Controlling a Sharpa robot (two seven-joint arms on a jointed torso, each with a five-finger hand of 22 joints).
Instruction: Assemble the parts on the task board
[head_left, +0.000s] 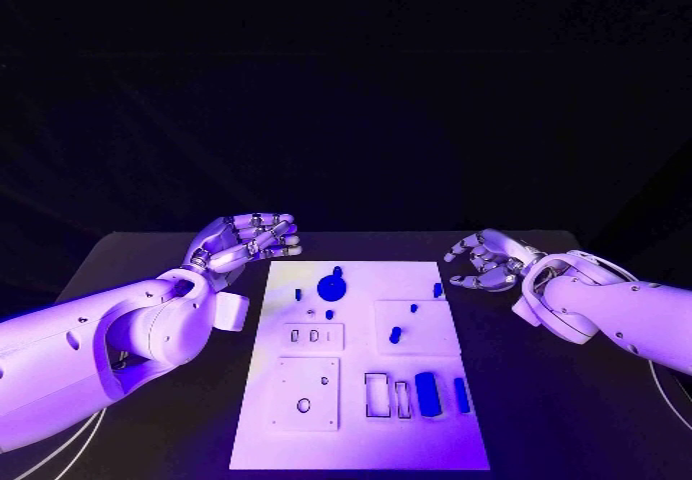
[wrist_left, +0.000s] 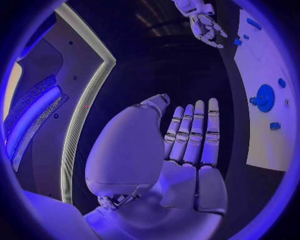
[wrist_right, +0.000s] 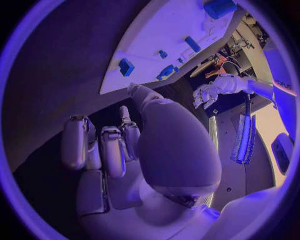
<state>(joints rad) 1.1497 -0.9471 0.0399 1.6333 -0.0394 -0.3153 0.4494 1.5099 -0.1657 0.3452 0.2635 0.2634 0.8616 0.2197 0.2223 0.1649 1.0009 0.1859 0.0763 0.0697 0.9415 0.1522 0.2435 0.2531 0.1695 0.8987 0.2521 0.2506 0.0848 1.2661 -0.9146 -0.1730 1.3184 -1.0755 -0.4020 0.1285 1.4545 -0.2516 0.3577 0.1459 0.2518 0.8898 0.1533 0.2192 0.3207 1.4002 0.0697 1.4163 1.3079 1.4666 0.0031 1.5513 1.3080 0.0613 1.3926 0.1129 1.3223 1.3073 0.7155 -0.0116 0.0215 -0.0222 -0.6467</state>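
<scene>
The task board (head_left: 361, 420) lies mid-table between my hands, my left hand (head_left: 242, 240) hovering empty with fingers apart beside its far left corner, small blue parts (head_left: 332, 287) resting on it, and my right hand (head_left: 488, 262) off its far right corner, loosely curled, holding nothing.

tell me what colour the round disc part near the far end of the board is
Blue: the round disc stands out against the white task board, clearest in the head view.
</scene>
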